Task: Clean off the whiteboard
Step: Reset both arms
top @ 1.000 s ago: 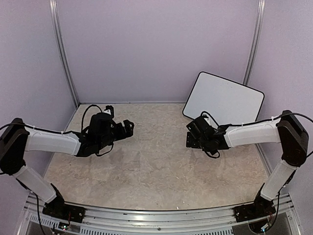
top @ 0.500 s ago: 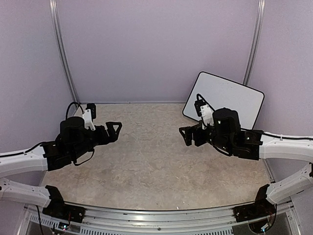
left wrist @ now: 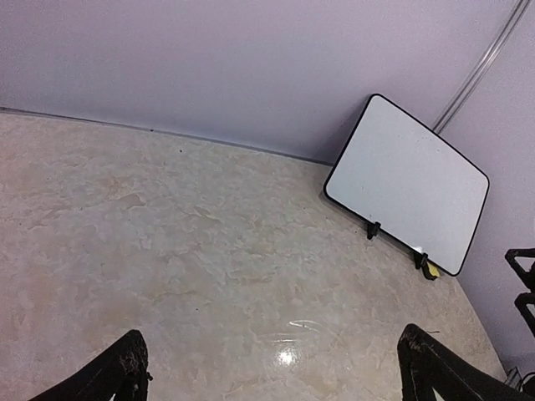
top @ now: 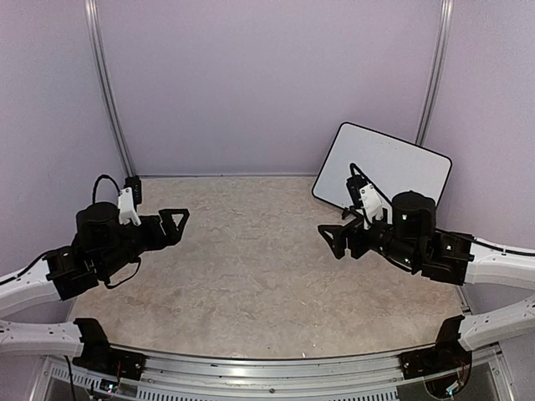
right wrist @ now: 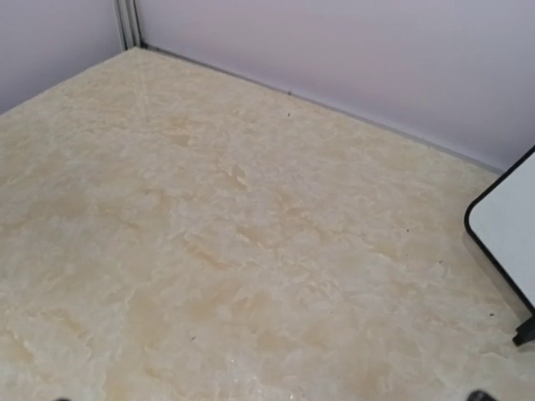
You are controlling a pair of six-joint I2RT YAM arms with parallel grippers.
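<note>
Zero marks show on the board [top: 391, 160] in the top view; its face reads plain white inside the black rim. Judgement: erasing looks complete, or any residue is too faint to resolve. The board stands in the far right corner of the surface [top: 251, 276], leaning back toward the wall. It is landscape: the long axis runs along the surface, slanting from the back wall at its left end toward the right wall. The face points toward the middle of the surface and somewhat up. Left fingers [top: 173, 220] are apart, empty and well apart from the board. Right fingers [top: 331, 237] are apart and empty, near the board's lower edge; contact cannot be told.

Left wrist view: the board [left wrist: 410, 180] is seen nearly face-on and blank. Black stand feet [left wrist: 374, 230] sit under its lower long edge, with a yellow block [left wrist: 431, 271] just beside the right foot. The fingertips are spread wide with nothing between them.

Right wrist view: only one rounded corner of the board [right wrist: 510, 225] shows at the right edge, white and unmarked. The fingers are barely in frame. Nothing obvious is left to wipe, and neither grip holds a tool.
</note>
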